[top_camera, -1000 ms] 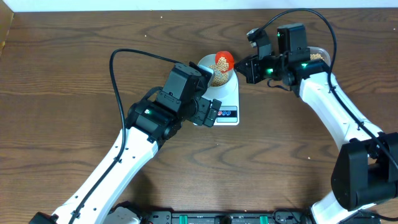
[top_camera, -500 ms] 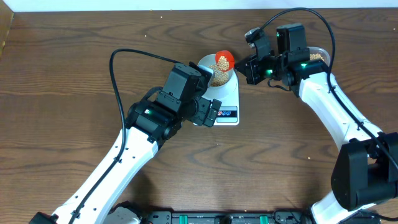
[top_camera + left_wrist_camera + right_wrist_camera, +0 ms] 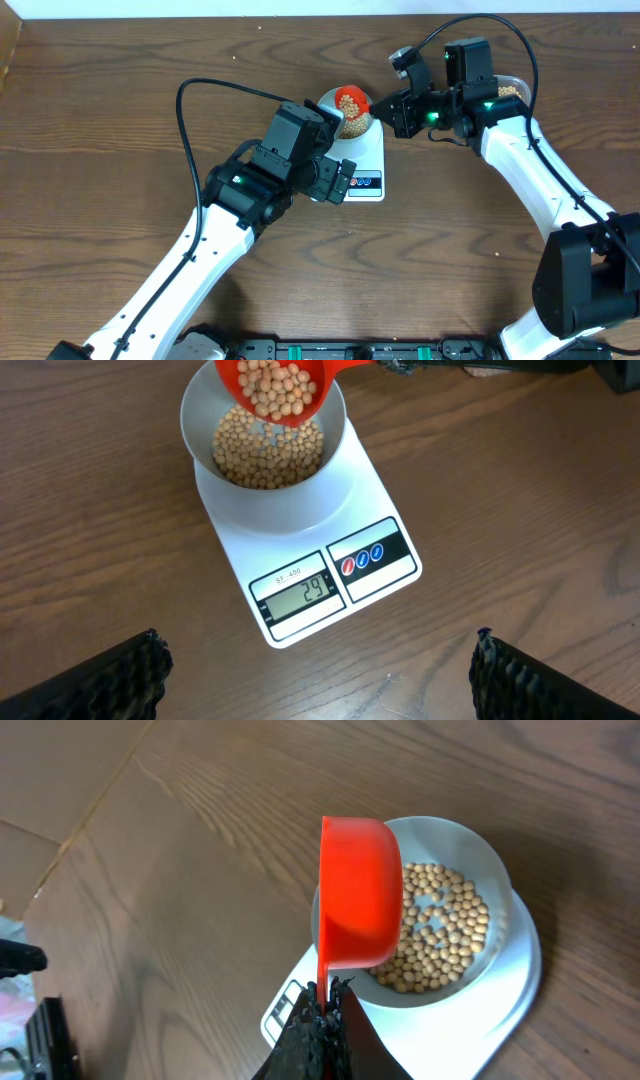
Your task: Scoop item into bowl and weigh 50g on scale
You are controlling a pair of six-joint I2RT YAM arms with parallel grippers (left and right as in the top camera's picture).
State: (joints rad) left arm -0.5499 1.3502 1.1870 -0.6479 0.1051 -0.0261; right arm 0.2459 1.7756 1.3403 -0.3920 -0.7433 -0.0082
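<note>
The pale bowl (image 3: 330, 490) sits on the white scale (image 3: 380, 585), partly filled with tan beans (image 3: 265, 455); the display (image 3: 300, 592) reads 29. My right gripper (image 3: 326, 1010) is shut on the handle of a red scoop (image 3: 358, 895), which is tilted over the bowl (image 3: 478, 870) with beans (image 3: 280, 385) in it. In the overhead view the scoop (image 3: 349, 99) hangs over the bowl (image 3: 364, 127) on the scale (image 3: 368, 158). My left gripper (image 3: 318, 670) is open and empty, hovering above the table near the scale's display end.
A clear tub with more beans (image 3: 510, 90) stands at the back right, behind my right arm. My left arm (image 3: 250, 180) lies just left of the scale. Bare wooden table (image 3: 450, 260) surrounds the scale.
The red scoop has shifted slightly left over the bowl and tipped further. The left arm has not moved.
</note>
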